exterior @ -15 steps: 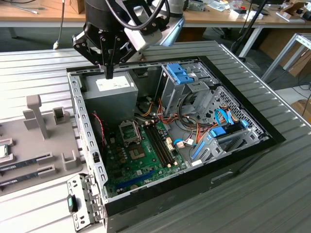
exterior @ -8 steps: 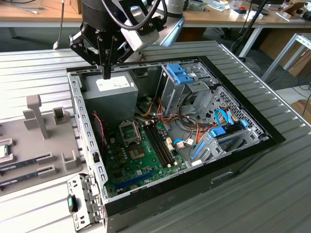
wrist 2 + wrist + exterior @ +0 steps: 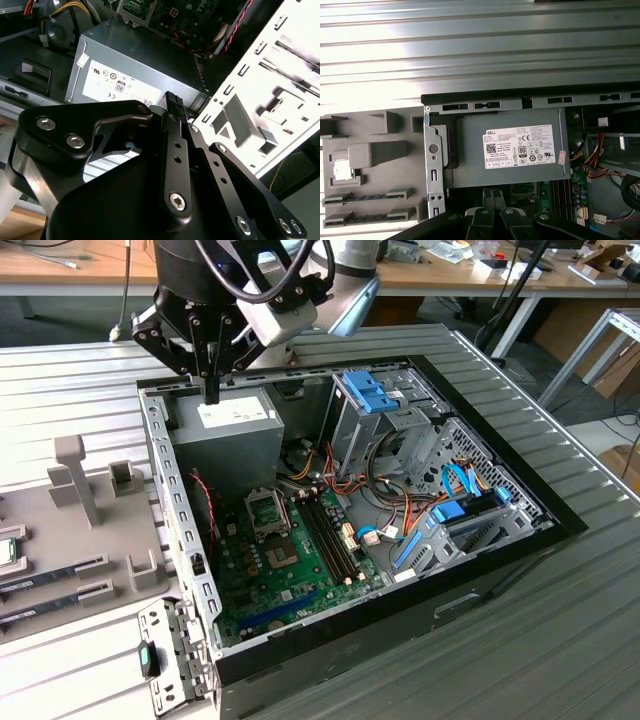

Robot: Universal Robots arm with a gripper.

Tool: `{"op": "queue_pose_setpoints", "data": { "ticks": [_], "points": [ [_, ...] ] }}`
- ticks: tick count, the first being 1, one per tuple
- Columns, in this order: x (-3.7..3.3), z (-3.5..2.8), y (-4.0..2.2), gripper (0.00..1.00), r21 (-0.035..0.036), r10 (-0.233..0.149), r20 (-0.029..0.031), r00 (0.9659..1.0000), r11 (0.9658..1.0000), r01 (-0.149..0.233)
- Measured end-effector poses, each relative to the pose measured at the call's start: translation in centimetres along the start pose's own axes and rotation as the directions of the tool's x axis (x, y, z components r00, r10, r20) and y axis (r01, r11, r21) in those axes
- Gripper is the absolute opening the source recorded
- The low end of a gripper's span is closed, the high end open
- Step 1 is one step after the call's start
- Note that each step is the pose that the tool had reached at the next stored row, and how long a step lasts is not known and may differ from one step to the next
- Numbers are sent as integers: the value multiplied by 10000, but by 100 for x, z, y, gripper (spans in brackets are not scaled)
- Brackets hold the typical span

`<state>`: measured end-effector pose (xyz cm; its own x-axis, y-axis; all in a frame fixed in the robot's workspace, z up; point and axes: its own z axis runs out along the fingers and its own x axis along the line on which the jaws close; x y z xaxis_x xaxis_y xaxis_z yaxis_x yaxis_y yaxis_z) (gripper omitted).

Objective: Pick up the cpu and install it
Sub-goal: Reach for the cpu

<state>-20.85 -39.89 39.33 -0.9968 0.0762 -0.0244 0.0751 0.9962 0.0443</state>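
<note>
One open computer case [image 3: 185, 530] lies on the ribbed metal table [image 3: 520, 660] and takes the middle of the exterior view. Inside it I see a grey power supply [image 3: 225, 430] at the upper left, a green motherboard [image 3: 270, 580] lower down with a square socket [image 3: 263, 508], a bundle of orange and yellow cables [image 3: 350, 480], and a blue bracket [image 3: 365, 395] toward the upper right.

The gripper [image 3: 212, 392] hangs over the near corner of the power supply, close to the case wall. Its fingers [image 3: 172, 107] are clenched together, and they grasp nothing.

The cpu [image 3: 5, 552] is well apart from the gripper, at the exterior view's left edge, which cuts it partly. It lies flat in a recess of a grey tray [image 3: 40, 530], beside two long memory sticks [image 3: 50, 595]. The case wall and a tall grey post [image 3: 75, 475] of the tray stand between the gripper and the cpu.

In the first wrist view the cpu [image 3: 342, 170] is a small flat square with a pale, shining top.
</note>
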Motion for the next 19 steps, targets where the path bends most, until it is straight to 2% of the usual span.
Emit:
{"op": "queue_pose_setpoints", "data": {
  "ticks": [19],
  "points": [
    [152,-4,-12,11,-1,0,1,10000,10000,0]
  ]
}}
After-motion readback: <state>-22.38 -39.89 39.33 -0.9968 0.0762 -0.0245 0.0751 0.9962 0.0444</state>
